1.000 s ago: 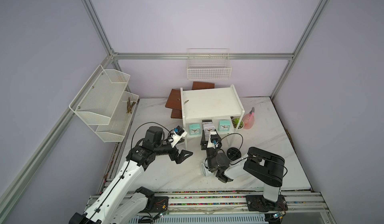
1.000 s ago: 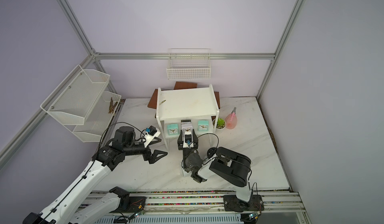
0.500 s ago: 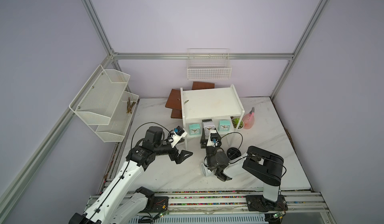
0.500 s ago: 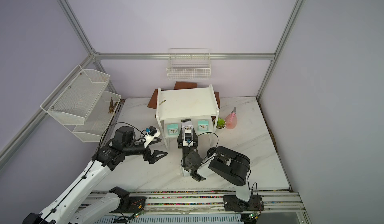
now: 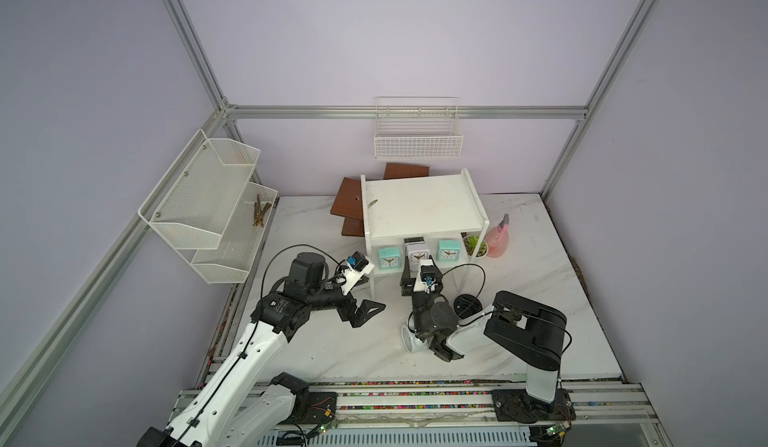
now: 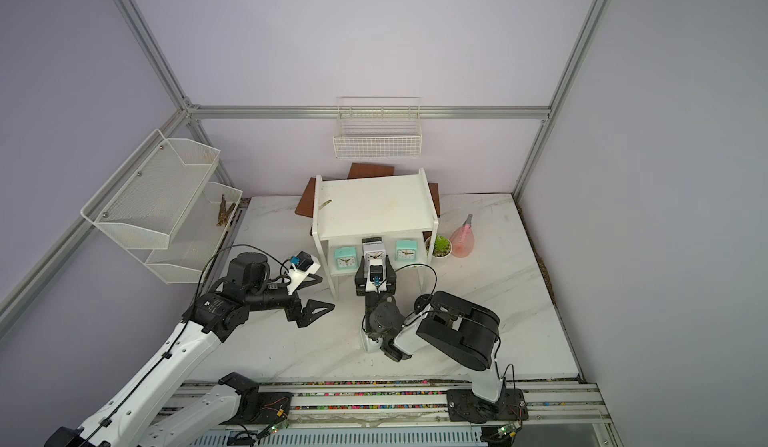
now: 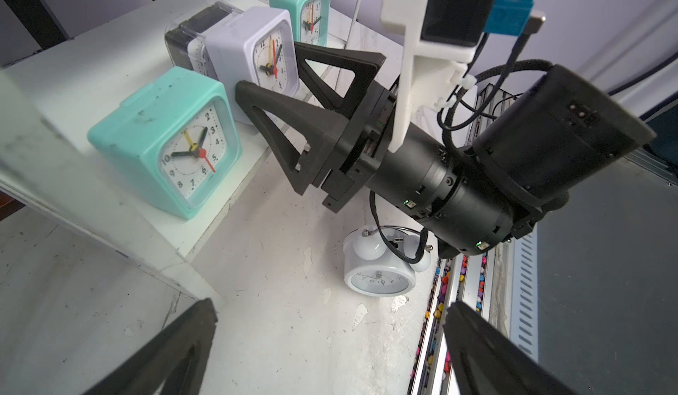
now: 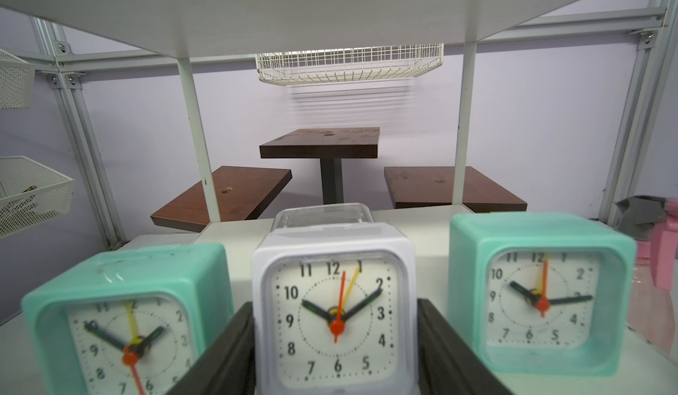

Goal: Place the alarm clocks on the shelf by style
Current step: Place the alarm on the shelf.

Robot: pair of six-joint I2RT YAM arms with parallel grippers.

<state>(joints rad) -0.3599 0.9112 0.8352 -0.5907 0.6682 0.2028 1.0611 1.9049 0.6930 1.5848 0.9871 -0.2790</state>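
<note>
The white shelf [image 5: 419,204] [image 6: 374,208] stands at the back of the table. On its lower board are two mint-green alarm clocks [image 5: 388,256] [image 5: 447,251] [image 8: 124,319] [image 8: 543,286]. Between them sits a whitish-grey square clock [image 5: 417,252] [image 8: 335,301] [image 7: 253,48], with my right gripper [image 5: 417,266] [image 8: 335,338] shut on its sides. Right behind it is a clear-topped dark clock [image 8: 321,217] [image 7: 198,26]. My left gripper [image 5: 368,295] [image 7: 330,312] hangs open and empty over the table, left of the shelf front. A round white twin-bell clock [image 7: 379,275] [image 5: 409,339] lies under my right arm. A round black clock back [image 5: 467,304] is beside it.
A pink spray bottle [image 5: 498,239] and a small potted plant [image 5: 473,246] stand right of the shelf. Brown wooden boards [image 5: 349,197] lie behind it. A white mesh rack [image 5: 208,200] hangs on the left wall and a wire basket [image 5: 417,141] on the back wall.
My right gripper has edged slightly toward the shelf with the whitish-grey clock in it. The left arm has held still.
</note>
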